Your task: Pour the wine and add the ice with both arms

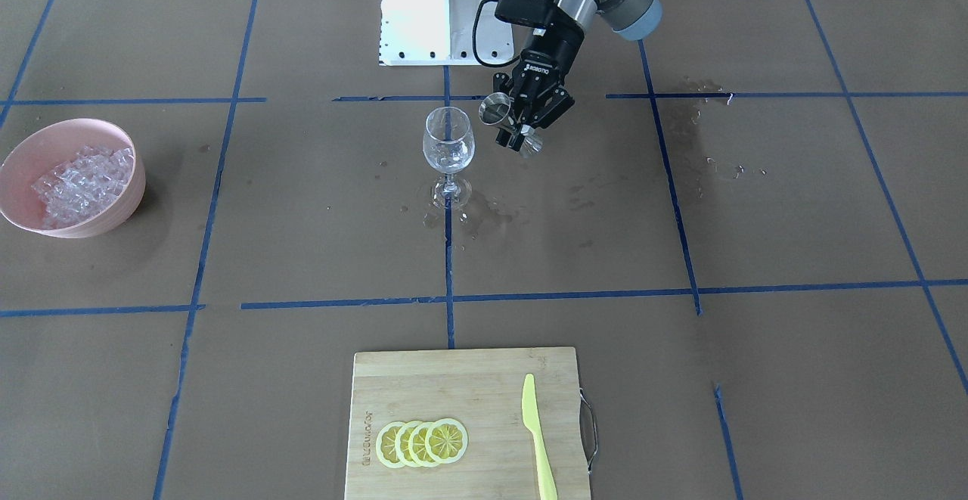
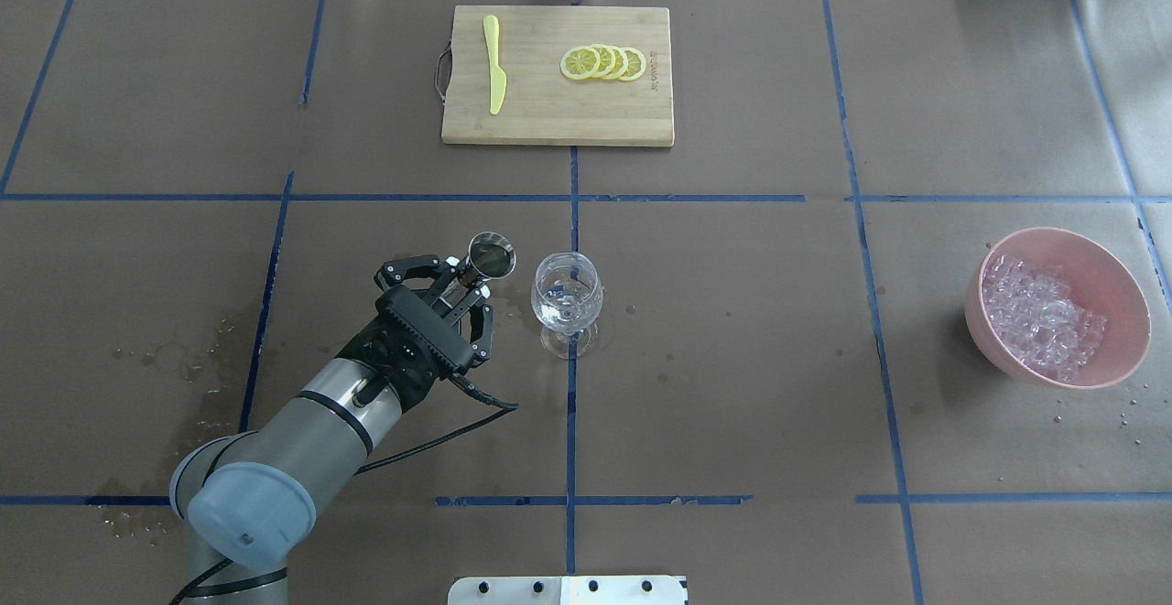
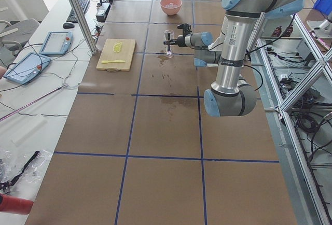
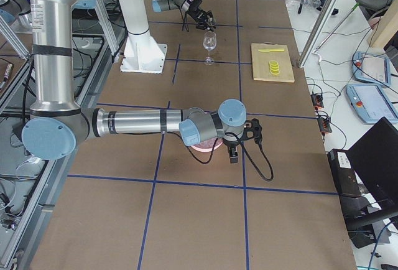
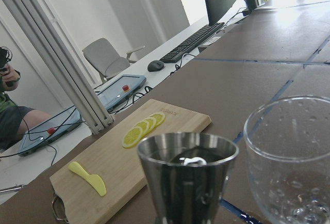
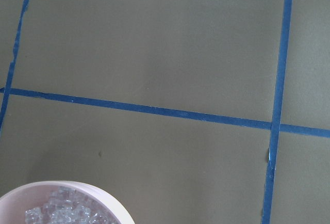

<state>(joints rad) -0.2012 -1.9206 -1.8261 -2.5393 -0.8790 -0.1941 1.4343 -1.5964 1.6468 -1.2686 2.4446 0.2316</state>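
Your left gripper point(image 2: 469, 282) grips the jigger point(image 2: 492, 253), just beside the glass point(image 2: 568, 298). Right gripper point(image 4: 234, 153), well apart from the glass, hangs over the bowl point(image 2: 1122, 298) of ice point(image 2: 1039, 317); jaws can't be read.

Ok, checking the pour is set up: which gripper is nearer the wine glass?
Left. The left gripper holds a metal jigger just beside the wine glass. The right gripper is far off, by the pink bowl of ice.

The jigger point(image 5: 186, 177) is polished metal, the wine glass point(image 1: 448, 141) glossy, the board point(image 2: 549, 120) wood, the table covering point(image 1: 302, 220) matt paper.
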